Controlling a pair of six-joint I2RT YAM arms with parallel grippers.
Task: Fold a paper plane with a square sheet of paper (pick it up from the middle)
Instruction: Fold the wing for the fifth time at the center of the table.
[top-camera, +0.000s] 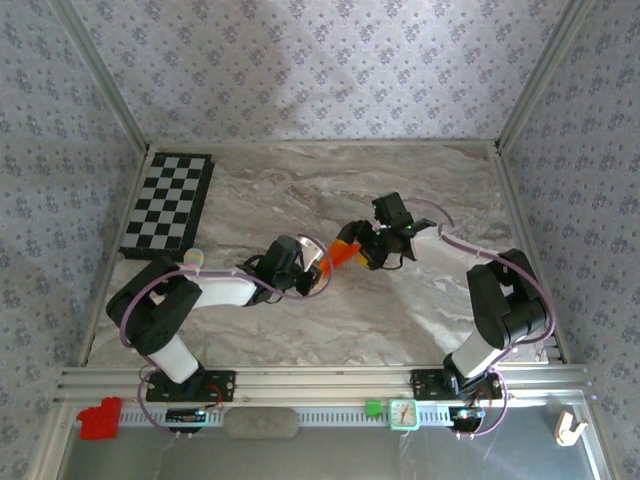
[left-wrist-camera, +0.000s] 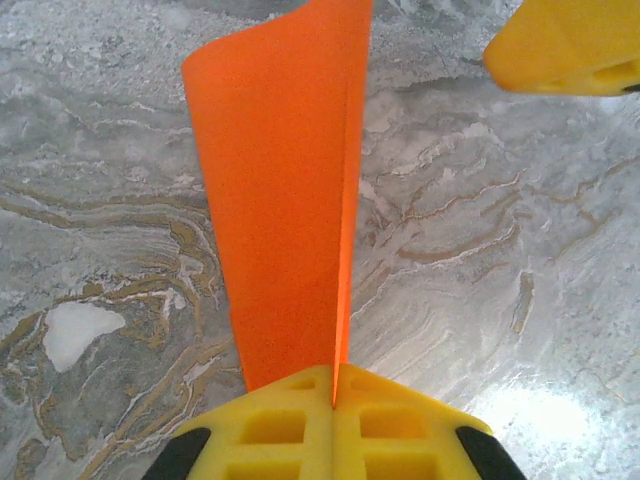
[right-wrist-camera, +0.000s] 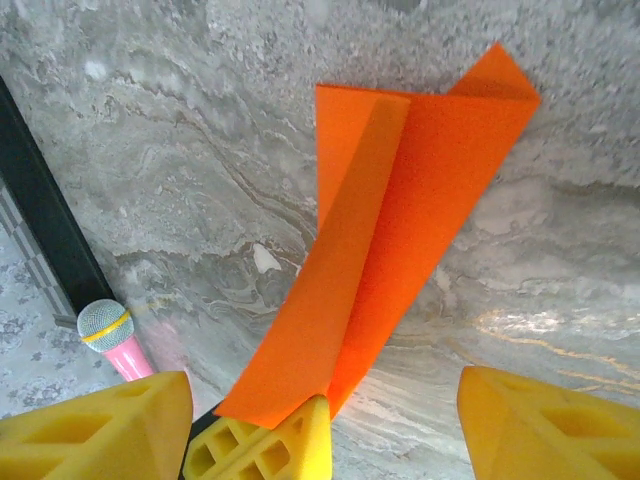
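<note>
Mid-table, between the two arms: orange paper (left-wrist-camera: 290, 180) is held up off the marble table (top-camera: 300, 330), as far as I can judge.

Left gripper (left-wrist-camera: 335, 400): fingers pressed together, clamped on one narrow end of the paper. The sheet is doubled along a lengthwise crease and stands out from the fingers. A slanted flap shows at the free end.

Right gripper (right-wrist-camera: 325, 390): fingers wide apart, one on each side of the paper, touching nothing.

Checkerboard (top-camera: 170, 205) sits far left, and a pink microphone (right-wrist-camera: 112, 335) lies near it. Both are well apart from the work.

Step in hand, my reading: folding about done, the left arm holding while the right has let go. Long, narrow dart shape already.

Next move calls for the right fingers to stay open and back away while the left sets the plane down. They should not crush the loose layer, and the left should let go soon.
</note>
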